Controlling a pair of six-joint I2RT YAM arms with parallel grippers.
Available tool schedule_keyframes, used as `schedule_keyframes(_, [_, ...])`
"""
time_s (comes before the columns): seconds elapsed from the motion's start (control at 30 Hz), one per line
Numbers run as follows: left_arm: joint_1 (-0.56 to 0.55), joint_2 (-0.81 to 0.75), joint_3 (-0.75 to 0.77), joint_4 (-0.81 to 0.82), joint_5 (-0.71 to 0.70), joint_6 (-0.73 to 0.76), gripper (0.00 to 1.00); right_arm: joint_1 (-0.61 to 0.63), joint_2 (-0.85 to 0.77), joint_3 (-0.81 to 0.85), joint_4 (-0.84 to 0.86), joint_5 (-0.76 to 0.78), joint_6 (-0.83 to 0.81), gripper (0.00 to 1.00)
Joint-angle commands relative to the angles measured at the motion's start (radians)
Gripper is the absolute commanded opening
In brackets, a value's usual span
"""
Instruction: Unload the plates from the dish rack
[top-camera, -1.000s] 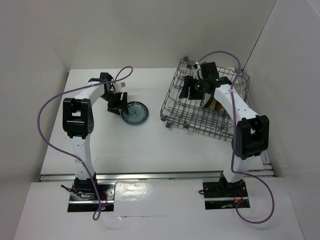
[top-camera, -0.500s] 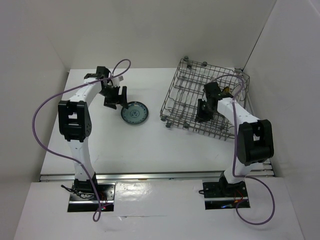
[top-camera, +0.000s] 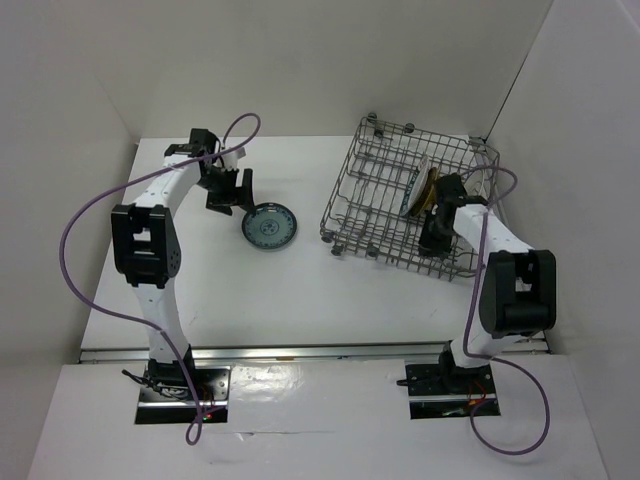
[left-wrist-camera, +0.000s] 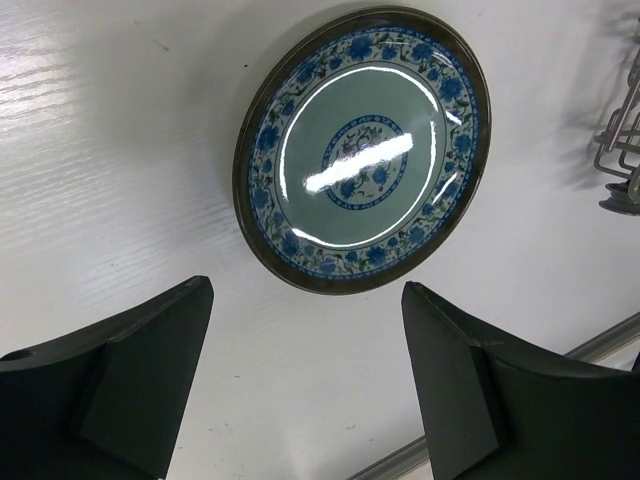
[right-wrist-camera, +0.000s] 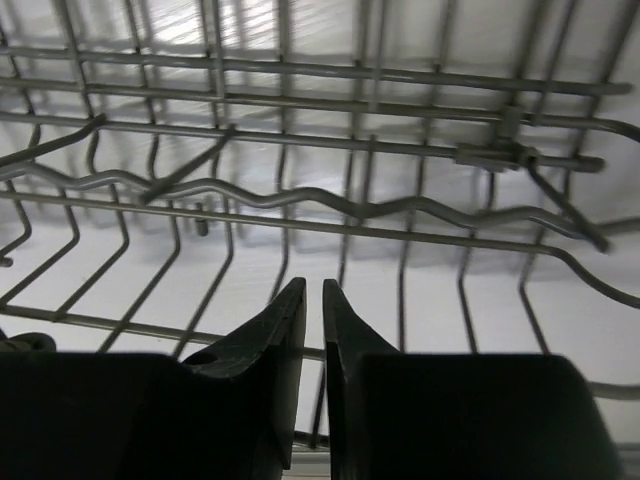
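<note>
A teal patterned plate lies flat on the white table, left of the dish rack. My left gripper hovers open just behind it, with nothing between its fingers. Two plates stand on edge among the tines at the rack's right side: a white one and an amber one beside it. My right gripper is low inside the rack, just in front of those plates. Its jaws are shut on nothing, with only rack wires ahead of them.
The grey wire rack sits at the back right near the right wall. Purple cables loop off both arms. A metal strip marks the table's near edge.
My right gripper has pulled back from the rack's middle to its right front and closed, uncovering the standing plates. My left gripper has opened wider and drawn back from the teal plate.
</note>
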Motion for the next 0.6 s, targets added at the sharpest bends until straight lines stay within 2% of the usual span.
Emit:
schedule_keyframes(0.0, [-0.005, -0.054, -0.003, -0.013, 0.022, 0.020, 0.90, -0.048, -0.073, -0.017, -0.026, 0.067, 0.025, 0.20])
schedule_keyframes(0.1, [-0.005, -0.064, -0.012, -0.004, 0.022, 0.020, 0.90, -0.140, -0.111, -0.026, -0.026, 0.076, 0.054, 0.28])
schedule_keyframes(0.13, [-0.005, -0.064, -0.012, -0.004, 0.022, 0.020, 0.90, -0.189, -0.125, -0.026, -0.017, 0.067, 0.054, 0.28])
schedule_keyframes(0.23, [-0.005, -0.064, -0.012, -0.004, 0.022, 0.020, 0.90, -0.230, -0.125, -0.002, -0.007, 0.058, 0.045, 0.28])
schedule_keyframes(0.27, [-0.005, -0.064, -0.012, -0.004, 0.022, 0.020, 0.90, -0.230, -0.125, 0.017, -0.007, 0.039, 0.036, 0.28])
schedule_keyframes(0.3, [-0.005, -0.073, -0.012, -0.004, 0.022, 0.020, 0.90, -0.230, -0.125, 0.017, -0.007, -0.050, 0.016, 0.29])
schedule_keyframes(0.37, [-0.005, -0.073, -0.012, -0.004, 0.022, 0.020, 0.90, -0.230, -0.157, 0.028, 0.022, -0.109, -0.016, 0.43])
schedule_keyframes(0.4, [-0.005, -0.073, -0.012, -0.004, 0.022, 0.020, 0.90, -0.215, -0.167, 0.044, 0.032, -0.110, -0.016, 0.55])
schedule_keyframes(0.43, [-0.005, -0.073, -0.003, -0.004, 0.022, 0.020, 0.90, -0.206, -0.177, 0.058, 0.023, -0.093, -0.016, 0.71])
schedule_keyframes(0.57, [-0.005, -0.073, 0.006, -0.004, 0.022, 0.020, 0.90, -0.192, -0.187, 0.178, -0.007, -0.042, -0.016, 0.72])
